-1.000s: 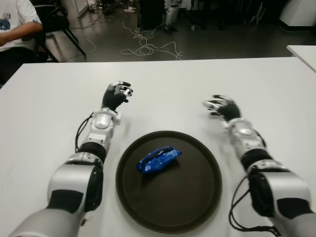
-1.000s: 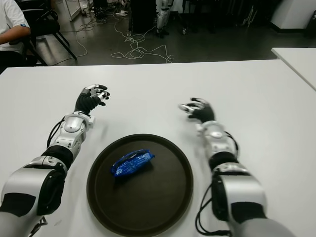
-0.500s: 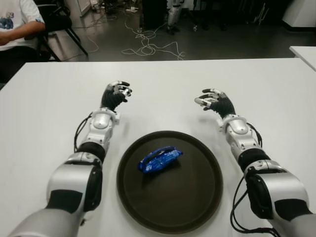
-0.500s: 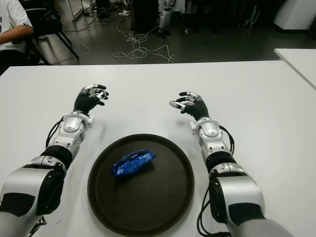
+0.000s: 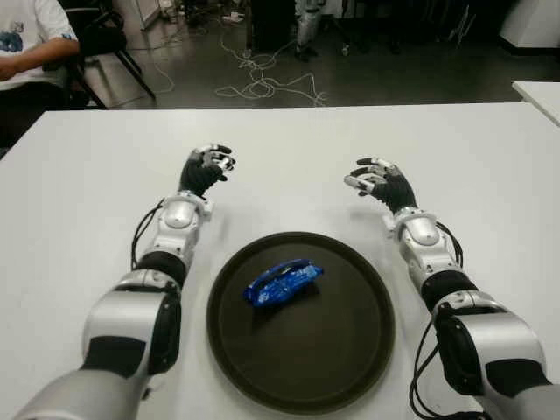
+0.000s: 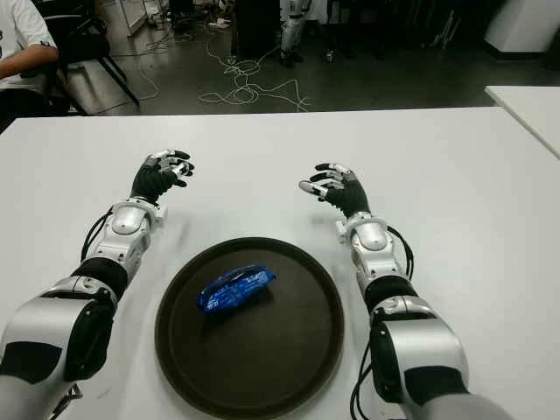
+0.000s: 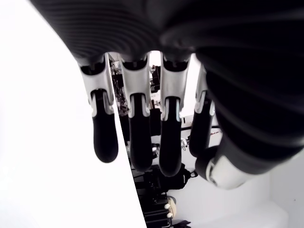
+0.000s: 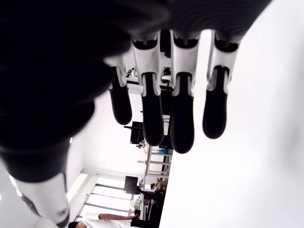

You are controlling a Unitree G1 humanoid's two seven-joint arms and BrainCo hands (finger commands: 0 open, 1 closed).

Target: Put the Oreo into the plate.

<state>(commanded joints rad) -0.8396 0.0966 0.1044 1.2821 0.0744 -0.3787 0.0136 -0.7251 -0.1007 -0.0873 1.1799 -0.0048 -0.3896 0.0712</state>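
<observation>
1. Left eye view: the Oreo pack (image 5: 282,282) lies inside the plate (image 5: 350,350), a bit left of centre, touching neither hand. Left hand (image 5: 206,168) shows over the table (image 5: 87,175) beyond the plate's left rim; right hand (image 5: 378,182) beyond its right rim. Both are well apart from the pack.
2. Right eye view: same layout. Pack sits wholly within the rim, so the task looks done. The step in hand, as I judge it, is just pulling clear — best done w/ arms kept outside the rim so nothing nudges the plate.
3. Left wrist view: fingers (image 7: 104,133) hang loosely extended w/ gaps between them, nothing held.
4. Right wrist view: fingers (image 8: 183,118) likewise relaxed and apart, palm empty.
5. Hard to make out: whether either hand touches the table — can't tell. Pack's label isn't readable, only blue wrapping. The person (image 5: 26,44) at the table's far left corner is cut off by the frame edge; the plate's near rim runs close to the bottom edge.
</observation>
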